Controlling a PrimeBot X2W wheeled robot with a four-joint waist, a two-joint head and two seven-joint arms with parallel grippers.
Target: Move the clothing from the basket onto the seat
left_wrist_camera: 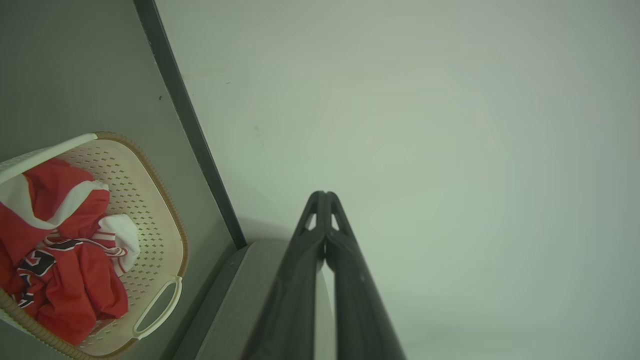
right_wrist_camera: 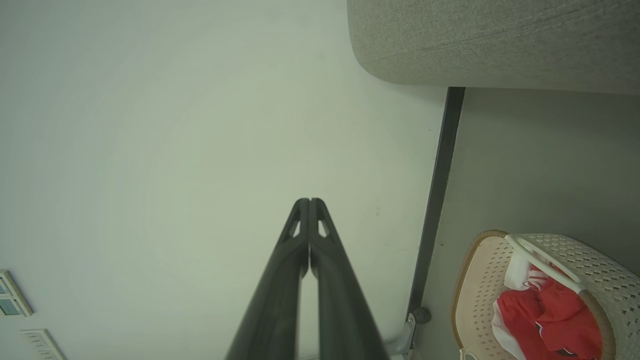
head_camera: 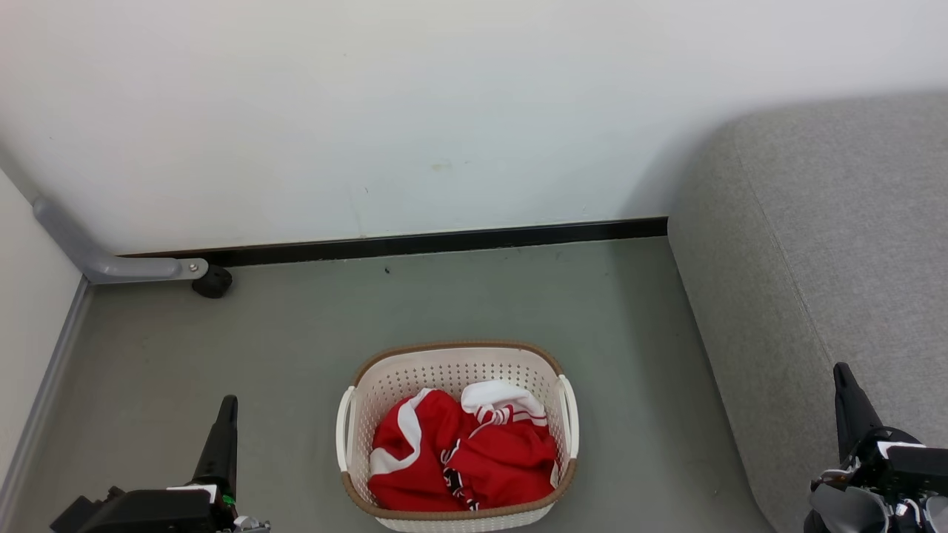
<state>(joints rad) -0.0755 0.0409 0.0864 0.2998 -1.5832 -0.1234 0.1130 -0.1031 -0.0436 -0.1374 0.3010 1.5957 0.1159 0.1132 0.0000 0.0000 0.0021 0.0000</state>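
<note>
The clothing (head_camera: 463, 455) (red with white trim) lies bunched inside the basket (head_camera: 453, 346), which stands on the grey floor (head_camera: 296, 348) near the wall (head_camera: 444, 111). The seat (head_camera: 852, 244) sits to its right, apart from it. The left jaws and the right jaws flank the basket, both pressed together and holding nothing.

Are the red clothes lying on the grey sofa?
No, the red clothes lie bunched inside the basket on the floor beside the grey sofa.
</note>
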